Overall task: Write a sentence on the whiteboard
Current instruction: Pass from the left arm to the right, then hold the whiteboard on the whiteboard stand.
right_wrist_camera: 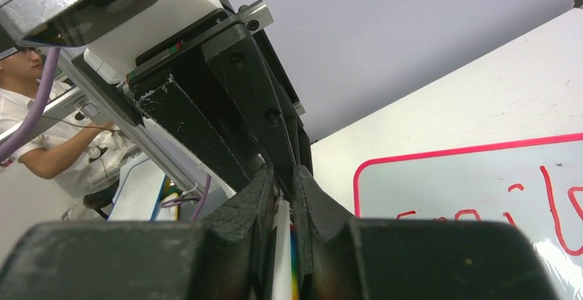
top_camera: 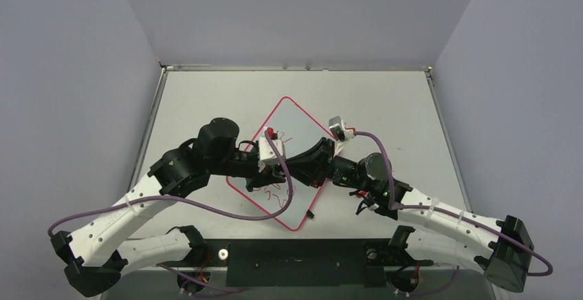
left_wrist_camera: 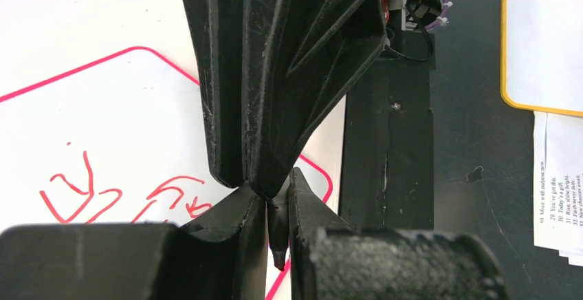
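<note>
Right gripper (right_wrist_camera: 282, 176) and left gripper (left_wrist_camera: 273, 200) both pinch one marker (right_wrist_camera: 282, 245) above the whiteboard (top_camera: 295, 118), near its middle.

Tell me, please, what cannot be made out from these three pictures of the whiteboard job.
The sentence: top view, both arms cover its middle; each wrist view's own fingers cut it off. Unreadable.
The dark thing between the fingers of the left gripper: left wrist view, too dim to name or tell whether gripped.
The marker in the right gripper: right wrist view, only a sliver shows; its tip is hidden.
</note>
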### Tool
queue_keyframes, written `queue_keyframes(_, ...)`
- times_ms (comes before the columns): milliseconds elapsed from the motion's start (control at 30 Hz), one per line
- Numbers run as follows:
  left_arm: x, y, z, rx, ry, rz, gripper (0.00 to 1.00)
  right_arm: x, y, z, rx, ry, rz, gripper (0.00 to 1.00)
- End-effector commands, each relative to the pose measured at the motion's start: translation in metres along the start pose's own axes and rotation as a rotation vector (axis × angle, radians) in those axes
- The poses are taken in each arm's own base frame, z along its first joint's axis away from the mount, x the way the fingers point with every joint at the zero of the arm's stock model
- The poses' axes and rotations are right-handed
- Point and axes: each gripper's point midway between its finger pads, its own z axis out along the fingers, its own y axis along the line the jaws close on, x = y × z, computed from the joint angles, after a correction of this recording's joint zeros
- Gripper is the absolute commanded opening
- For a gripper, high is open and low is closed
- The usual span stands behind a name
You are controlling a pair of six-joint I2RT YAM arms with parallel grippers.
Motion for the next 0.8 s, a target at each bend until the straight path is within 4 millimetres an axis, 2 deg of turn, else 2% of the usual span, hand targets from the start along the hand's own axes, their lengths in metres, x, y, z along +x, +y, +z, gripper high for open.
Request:
queue_keyframes(0,-0.052,0.009,-0.005,-0.054,-0.193,0.093,0.00,0.020,-0.007,0.003,0.019,0.056,0.028,0.01)
queue_keyframes(33,-0.052,0.010,-0.006,-0.063,-0.197,0.092,0.01,0.021,-0.008,0.002,0.022,0.051,0.027,0.00)
queue_keyframes(67,-0.051,0.013,-0.007,-0.083,-0.198,0.090,0.11,0.018,-0.009,0.001,0.034,0.036,0.022,0.00)
queue_keyframes(100,-0.051,0.014,-0.008,-0.092,-0.198,0.089,0.16,0.019,-0.012,0.000,0.048,0.035,0.018,0.00)
queue_keyframes(133,-0.050,0.016,-0.010,-0.111,-0.194,0.084,0.27,0.017,-0.018,-0.003,0.086,0.030,0.005,0.00)
queue_keyframes(200,-0.046,0.021,-0.013,-0.147,-0.181,0.072,0.38,0.014,-0.032,-0.009,0.168,0.016,-0.024,0.00)
queue_keyframes(233,-0.044,0.023,-0.014,-0.160,-0.174,0.067,0.40,0.016,-0.039,-0.014,0.204,0.012,-0.033,0.00)
queue_keyframes(267,-0.041,0.026,-0.017,-0.186,-0.165,0.061,0.41,0.009,-0.048,-0.020,0.261,-0.022,-0.054,0.00)
queue_keyframes(300,-0.040,0.027,-0.019,-0.200,-0.164,0.058,0.42,0.013,-0.056,-0.026,0.299,-0.028,-0.058,0.00)
queue_keyframes(333,-0.037,0.030,-0.024,-0.227,-0.162,0.051,0.42,0.004,-0.063,-0.032,0.346,-0.072,-0.069,0.00)
queue_keyframes(400,-0.034,0.038,-0.031,-0.281,-0.167,0.024,0.43,0.002,-0.075,-0.044,0.407,-0.123,-0.071,0.00)
queue_keyframes(433,-0.032,0.046,-0.034,-0.332,-0.163,-0.004,0.43,0.010,-0.083,-0.052,0.434,-0.132,-0.059,0.00)
queue_keyframes(467,-0.029,0.053,-0.039,-0.369,-0.159,-0.024,0.44,0.003,-0.086,-0.055,0.453,-0.185,-0.055,0.00)
queue_keyframes(500,-0.024,0.061,-0.041,-0.412,-0.148,-0.055,0.44,0.011,-0.096,-0.063,0.483,-0.203,-0.040,0.00)
queue_keyframes(533,-0.017,0.071,-0.045,-0.453,-0.133,-0.088,0.44,0.009,-0.096,-0.065,0.476,-0.239,-0.033,0.00)
queue_keyframes(567,-0.008,0.079,-0.046,-0.494,-0.121,-0.143,0.44,0.024,-0.108,-0.073,0.515,-0.237,-0.012,0.00)
queue_keyframes(600,0.000,0.092,-0.050,-0.540,-0.109,-0.188,0.44,0.021,-0.108,-0.075,0.505,-0.273,-0.008,0.00)
queue_keyframes(633,0.011,0.099,-0.050,-0.574,-0.099,-0.258,0.45,0.035,-0.120,-0.082,0.543,-0.264,0.005,0.00)
queue_keyframes(667,0.021,0.112,-0.054,-0.623,-0.086,-0.311,0.45,0.040,-0.123,-0.087,0.546,-0.280,0.009,0.00)
queue_keyframes(767,0.056,0.134,-0.061,-0.740,-0.056,-0.487,0.45,0.056,-0.137,-0.094,0.588,-0.272,0.012,0.00)
